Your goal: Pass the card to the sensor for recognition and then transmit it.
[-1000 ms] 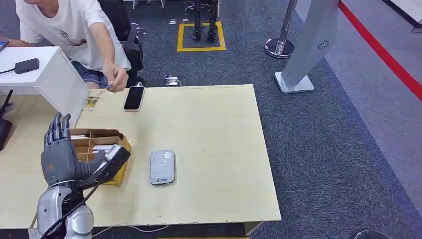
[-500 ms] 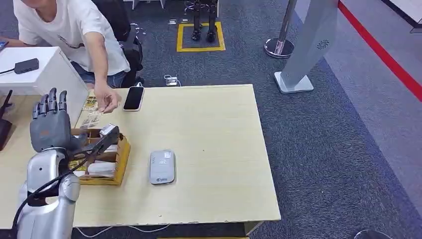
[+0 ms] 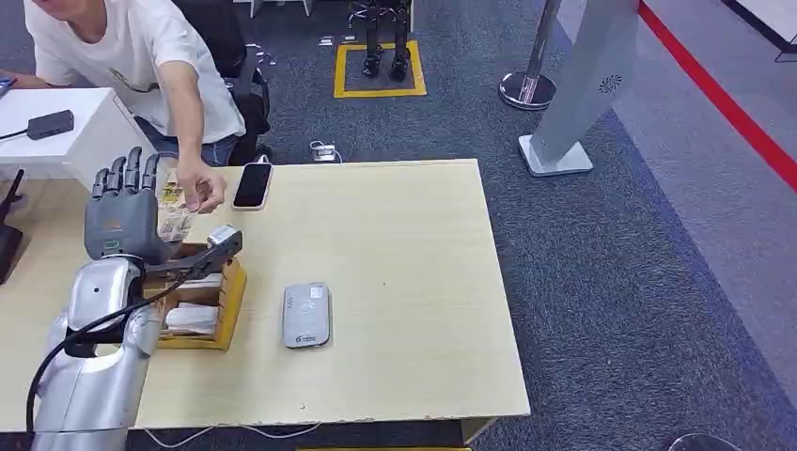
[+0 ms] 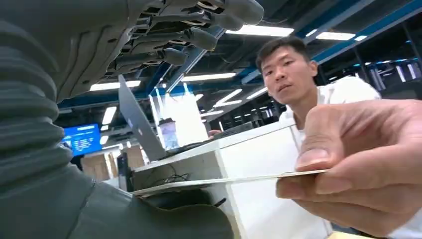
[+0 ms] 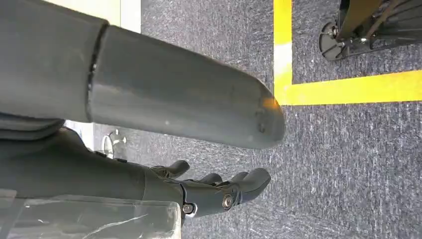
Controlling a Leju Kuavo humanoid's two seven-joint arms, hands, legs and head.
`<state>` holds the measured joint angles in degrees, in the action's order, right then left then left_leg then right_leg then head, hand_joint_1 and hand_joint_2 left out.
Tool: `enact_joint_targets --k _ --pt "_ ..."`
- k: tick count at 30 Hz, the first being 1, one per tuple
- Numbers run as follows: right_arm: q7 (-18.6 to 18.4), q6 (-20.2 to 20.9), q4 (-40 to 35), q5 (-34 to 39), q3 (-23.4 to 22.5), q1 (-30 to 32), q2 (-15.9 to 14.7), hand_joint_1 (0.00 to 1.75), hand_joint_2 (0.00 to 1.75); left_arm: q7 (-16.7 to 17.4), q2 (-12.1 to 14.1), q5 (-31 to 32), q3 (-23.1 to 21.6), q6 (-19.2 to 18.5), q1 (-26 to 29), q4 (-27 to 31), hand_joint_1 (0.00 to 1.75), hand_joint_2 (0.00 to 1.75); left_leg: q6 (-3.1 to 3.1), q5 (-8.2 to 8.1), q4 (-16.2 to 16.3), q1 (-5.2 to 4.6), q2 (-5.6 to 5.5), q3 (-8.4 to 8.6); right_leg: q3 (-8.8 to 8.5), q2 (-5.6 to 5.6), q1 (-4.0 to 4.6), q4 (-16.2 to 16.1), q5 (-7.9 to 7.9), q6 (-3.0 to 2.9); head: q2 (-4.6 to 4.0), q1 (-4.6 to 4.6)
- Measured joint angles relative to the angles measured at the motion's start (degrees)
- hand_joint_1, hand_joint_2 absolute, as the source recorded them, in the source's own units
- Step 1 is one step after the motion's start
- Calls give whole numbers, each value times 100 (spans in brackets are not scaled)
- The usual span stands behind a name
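My left hand (image 3: 120, 211) is spread, holding nothing; the card (image 4: 219, 180) at eleven o'clock stays pinched by the person's hand (image 4: 358, 164). Closing early could knock it loose. My right hand (image 5: 219, 191) hangs unclenched.

Card (image 4: 224, 180): thin, pale, seen edge-on in left wrist view, lying roughly flat, one end pinched by person's hand (image 4: 363, 164), other end reaching in by robot's left hand (image 3: 120, 218) w/ fingers spread. Sensor (image 3: 306, 315): small grey rounded-rect unit w/ label on top, sitting flat on table just right of wooden box, well apart from card.
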<state>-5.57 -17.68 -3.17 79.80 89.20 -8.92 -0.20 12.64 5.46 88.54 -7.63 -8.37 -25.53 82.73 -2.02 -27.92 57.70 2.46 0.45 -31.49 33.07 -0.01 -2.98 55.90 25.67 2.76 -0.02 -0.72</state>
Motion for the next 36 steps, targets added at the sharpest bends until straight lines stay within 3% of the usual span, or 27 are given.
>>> enact_joint_targets --k 1,2,22,36 --pt "0 2 0 0 0 0 2 0 0 -20 -13 0 -2 0 -13 -16 77 175 0 0 0 0 0 0 0 0 0 0 0 0 -2 0" --pt "0 2 0 0 0 0 7 0 0 -29 -22 0 -9 0 -27 -37 175 175 0 0 0 0 1 0 0 1 0 0 0 0 -2 0" --pt "42 13 -2 -70 0 -1 31 0 0 -90 -240 0 -28 -11 -131 -92 175 175 0 0 0 0 1 -2 1 1 0 0 0 0 -2 0" --pt "44 28 0 -142 0 -2 46 0 0 -145 -240 0 -28 -7 -144 -92 175 175 0 0 0 0 1 -2 1 1 0 0 0 0 0 0"
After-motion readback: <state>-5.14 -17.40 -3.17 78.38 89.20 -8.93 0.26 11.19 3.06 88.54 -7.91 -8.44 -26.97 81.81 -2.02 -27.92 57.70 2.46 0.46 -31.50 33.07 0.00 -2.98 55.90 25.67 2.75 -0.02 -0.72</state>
